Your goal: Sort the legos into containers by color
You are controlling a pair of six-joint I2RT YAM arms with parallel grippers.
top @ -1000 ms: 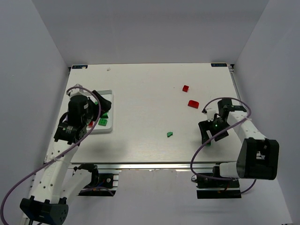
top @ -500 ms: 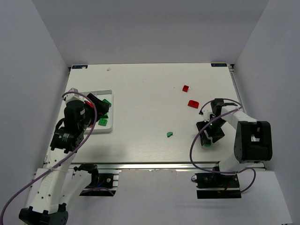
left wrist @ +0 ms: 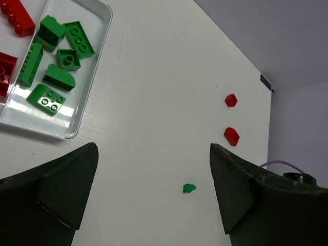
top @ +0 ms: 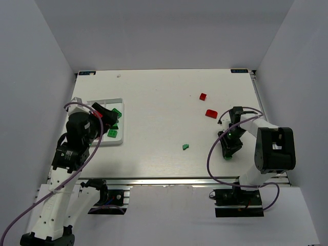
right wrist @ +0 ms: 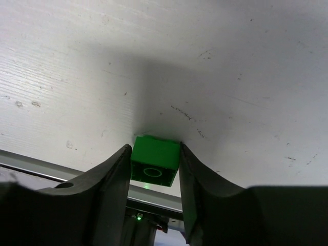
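Down by the counter's [right wrist: 205, 61] near edge, the right end effector [right wrist: 154, 151] is closed on a green brick [right wrist: 155, 166], one finger pressed against each side. The brick seems to rest on the surface, though that is hard to judge. The left end effector [left wrist: 154, 148] hangs wide open and empty beside the white tray [left wrist: 94, 72]. One compartment holds six green bricks [left wrist: 56, 77], and the next holds red bricks [left wrist: 18, 18]. Two loose red bricks [left wrist: 231, 100] and a small green piece [left wrist: 189, 188] lie well apart from the tray.
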